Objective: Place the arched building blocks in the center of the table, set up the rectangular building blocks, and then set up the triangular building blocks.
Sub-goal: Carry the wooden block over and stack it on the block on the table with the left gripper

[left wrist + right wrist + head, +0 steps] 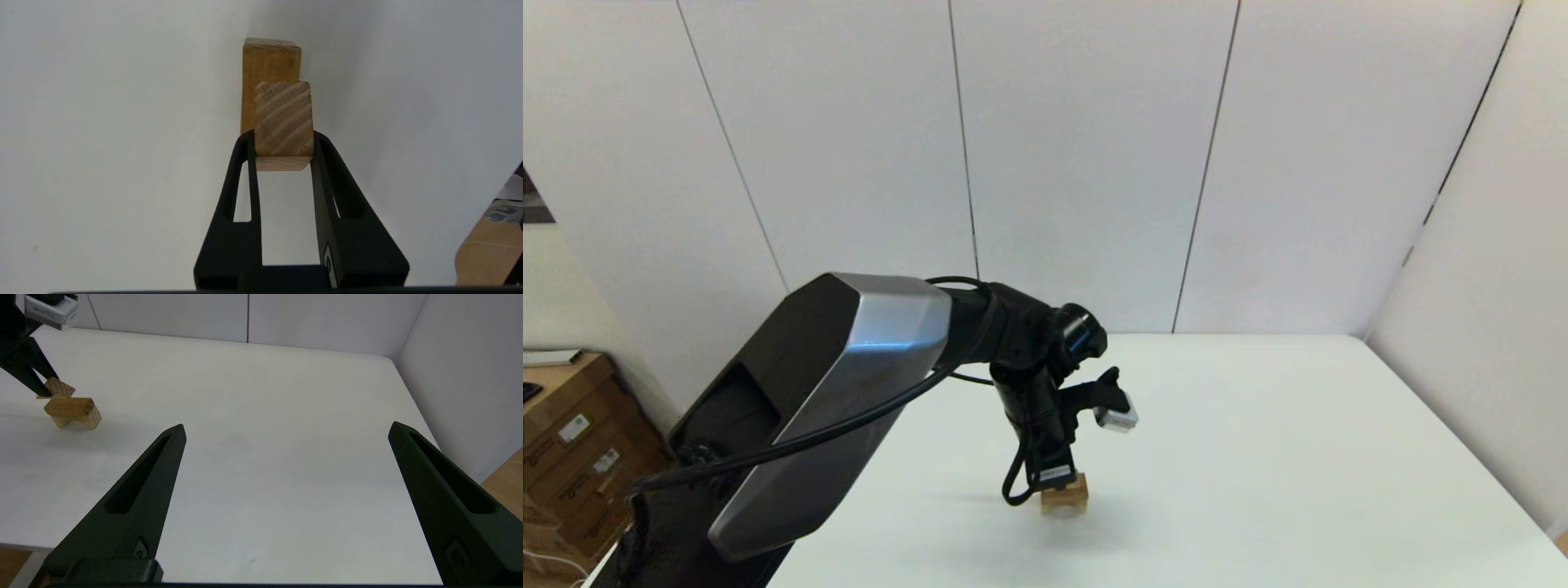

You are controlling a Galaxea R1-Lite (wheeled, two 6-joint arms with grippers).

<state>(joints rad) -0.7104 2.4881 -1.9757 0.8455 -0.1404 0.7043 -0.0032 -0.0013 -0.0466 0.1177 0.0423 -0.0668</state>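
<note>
The left pincer [284,143] is clamped on the triangular block [284,122], its two black fingers [249,163] pressed against the wedge's end faces so that the broad, striped-grain face looks back at the wrist. It holds the wedge just above the arched block [269,61], which stands on the white worktop [102,143] near its middle.

The step in hand appears to be seating the wedge on the arch. In the left wrist view the wedge sits a little off to one side of the block beneath and is lined up with it; from the right wrist view the two pieces [57,388] [73,410] look lined up, with the wedge's sloping face showing. To do this well, the pincer should square the wedge over the arch's top face, level it, lower until wood rests on wood, and only then part the fingers slowly, drawing straight up so nothing is nudged. Whether the wedge already touches the arch I cannot tell.

The triangular block is wedge-shaped, tan, with rounded corners and pale diagonal grain bands. The arched block is chunkier and a warmer honey colour; its hollow faces down toward the worktop, leaving two feet.

In the head view the left arm [849,392] hides most of the pair, only a tan corner [1065,496] showing. The right pincer [286,433] hangs spread wide over bare worktop, well apart from the blocks. The triangular block is in the left pincer.
</note>
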